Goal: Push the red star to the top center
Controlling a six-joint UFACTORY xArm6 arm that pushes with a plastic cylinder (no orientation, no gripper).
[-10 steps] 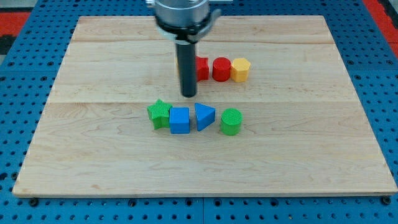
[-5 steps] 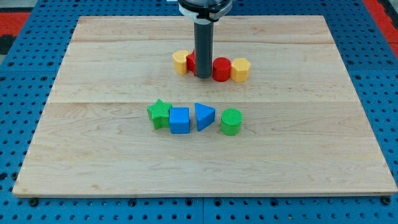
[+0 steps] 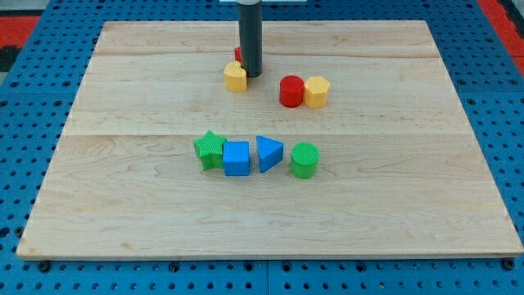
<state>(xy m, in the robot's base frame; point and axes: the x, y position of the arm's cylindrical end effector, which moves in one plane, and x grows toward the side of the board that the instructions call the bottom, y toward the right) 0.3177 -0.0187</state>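
A pale wooden board (image 3: pixel 393 188) on blue pegboard (image 3: pixel 33 147) carries, upper centre, a mostly hidden red block (image 3: pixel 237 54), a yellow block (image 3: pixel 236 77), red cylinder (image 3: pixel 291 91) and yellow hexagon (image 3: pixel 317 92); mid-frame, a green star (image 3: pixel 210 149), blue cube (image 3: pixel 237 158), blue triangle (image 3: pixel 268 153) and green cylinder (image 3: pixel 304 160).

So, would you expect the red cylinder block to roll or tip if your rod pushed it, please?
Probably neither: the red cylinder block stands upright on its flat end and looks squat, so it should slide. It touches the yellow hexagonal block, which would likely shift too. My tip is a little left of the red cylinder.

My tip (image 3: pixel 250 74) beside a yellow block (image 3: pixel 236 78), hiding the red star (image 3: pixel 238 54)
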